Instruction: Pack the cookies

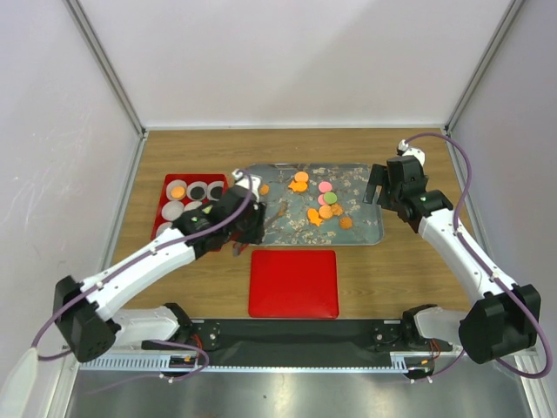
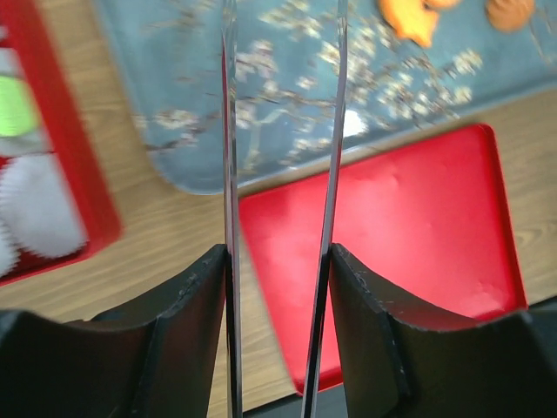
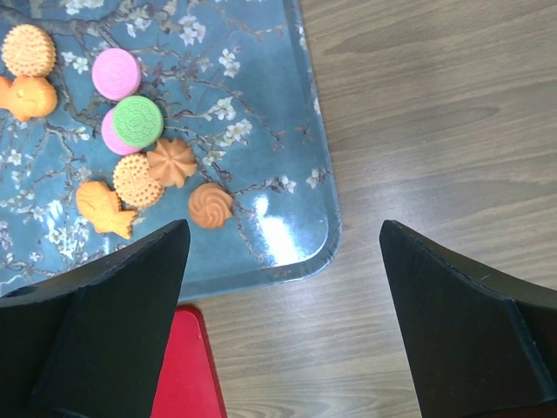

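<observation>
1. Left gripper [image 2: 278, 261]: part-closed on a pair of thin metal tweezers [image 2: 229, 157]. The two blades stand apart with nothing between them. They reach over the left end of the tray [image 3: 261, 87], short of the main group of cookies [image 3: 138, 121].
2. Right gripper [image 3: 285, 226]: jaws wide, empty. It hovers at the tray's right edge, partly over the wooden table [image 3: 435, 131].
3. Cookies: clustered in the tray's right half. Several touch, and a green one overlaps a pink one. One orange piece lies alone near the tray's left end.
4. Handling, as judged: light, rigid and probably brittle. The pieces lie flat on a glossy surface, so a nudge would likely slide them rather than lift them. Straddle each piece with the blades across opposite edges and squeeze gently. Take free-lying pieces before the overlapped pair. Grip the fish-shaped ones across the narrow body.
5. Red box [image 1: 164, 209]: left of the tray, lined with white paper cups [image 1: 197, 190]. One cup holds an orange piece.
6. Red lid [image 1: 293, 283]: lies flat on the near side of the tray.
</observation>
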`<control>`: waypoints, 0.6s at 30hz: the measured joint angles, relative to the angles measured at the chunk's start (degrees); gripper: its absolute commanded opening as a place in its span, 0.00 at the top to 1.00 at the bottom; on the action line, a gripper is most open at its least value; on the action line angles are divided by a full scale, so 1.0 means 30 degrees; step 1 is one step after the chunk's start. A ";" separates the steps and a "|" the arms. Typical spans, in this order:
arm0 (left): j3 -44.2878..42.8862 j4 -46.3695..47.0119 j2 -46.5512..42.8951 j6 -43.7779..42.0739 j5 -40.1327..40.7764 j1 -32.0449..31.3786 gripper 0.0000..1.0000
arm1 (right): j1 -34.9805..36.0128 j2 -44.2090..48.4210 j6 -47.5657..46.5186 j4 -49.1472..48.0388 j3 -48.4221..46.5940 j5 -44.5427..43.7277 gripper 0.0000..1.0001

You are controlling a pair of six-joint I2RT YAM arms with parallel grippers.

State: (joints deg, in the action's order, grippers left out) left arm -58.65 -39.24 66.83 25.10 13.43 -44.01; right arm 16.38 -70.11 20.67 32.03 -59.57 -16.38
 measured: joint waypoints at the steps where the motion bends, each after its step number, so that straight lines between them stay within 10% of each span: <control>1: 0.0000 0.0197 0.0393 0.0138 0.0007 -0.0444 0.45 | 0.0000 -0.0051 0.0000 0.0000 0.0000 -0.0073 0.03; 18: -0.1100 0.2208 0.4510 0.0612 0.0189 -0.3840 0.40 | 0.0000 -0.0313 0.0000 0.0102 0.0000 -0.0474 0.03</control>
State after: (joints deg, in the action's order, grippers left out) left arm -61.95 -32.62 80.36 26.94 14.00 -55.53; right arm 16.38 -71.05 20.67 32.34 -59.57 -17.80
